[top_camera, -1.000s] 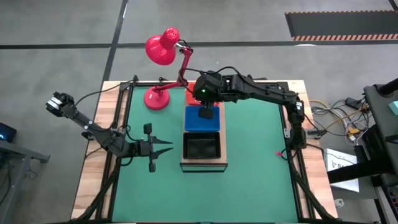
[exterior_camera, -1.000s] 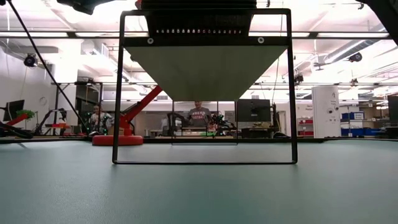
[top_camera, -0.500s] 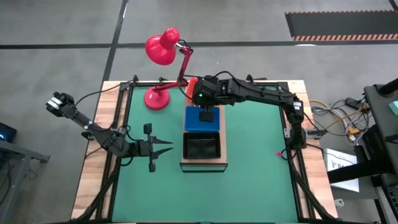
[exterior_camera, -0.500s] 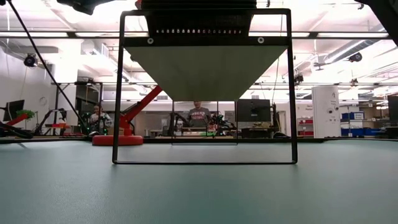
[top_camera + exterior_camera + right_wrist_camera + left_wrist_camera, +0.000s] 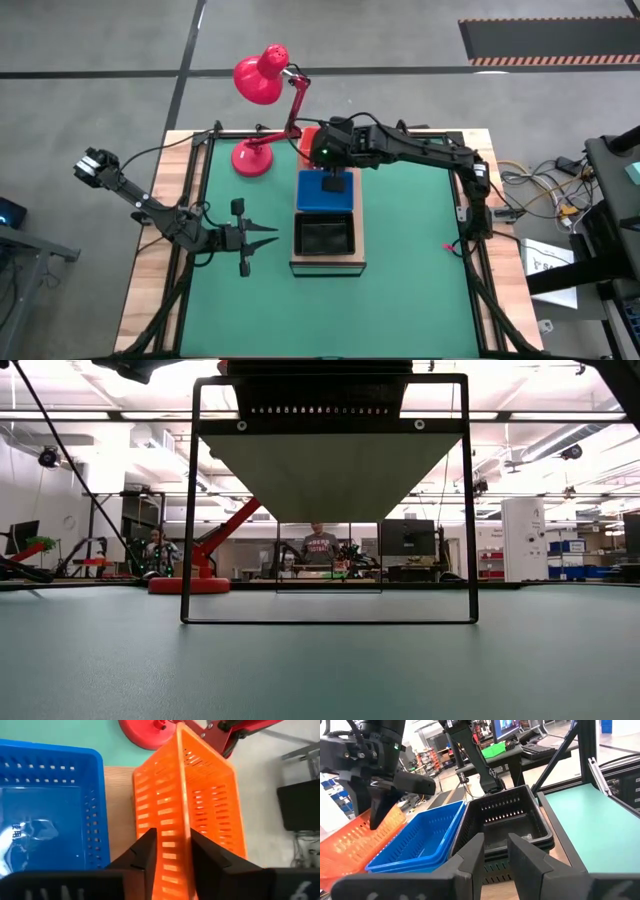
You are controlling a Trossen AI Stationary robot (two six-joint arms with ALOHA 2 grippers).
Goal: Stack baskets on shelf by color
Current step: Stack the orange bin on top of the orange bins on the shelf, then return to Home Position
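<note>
The counter (image 5: pixel 420 260), covered by a green mat (image 5: pixel 410 230), carries the light-wood shelf (image 5: pixel 360 250), which runs from the middle toward twelve o'clock in the high view. On the shelf's six o'clock end sits a black basket (image 5: pixel 323 236); the left wrist view shows more than one black rim nested there. Just past it, in the middle, sits a blue basket (image 5: pixel 327 193), also nested with another blue one beneath it. At the twelve o'clock end an orange basket (image 5: pixel 195 805) stands tilted, its wall raised on edge beside the blue one, mostly hidden under the arm in the high view.

A red desk lamp (image 5: pixel 262 80) stands at about eleven o'clock from the shelf, its round base on the mat.

The right arm reaches in from three o'clock, and the right hand (image 5: pixel 172 851) is at the orange basket; its two fingers straddle the basket's mesh wall, one on each side, but whether they press on it or stand just clear cannot be told.

The left hand (image 5: pixel 268 241) waits high over the mat at nine o'clock from the black basket, well apart from it, fingers a little apart and holding nothing.

In the low view, people show far off in the room behind the shelf's dark frame (image 5: pixel 190 500).
</note>
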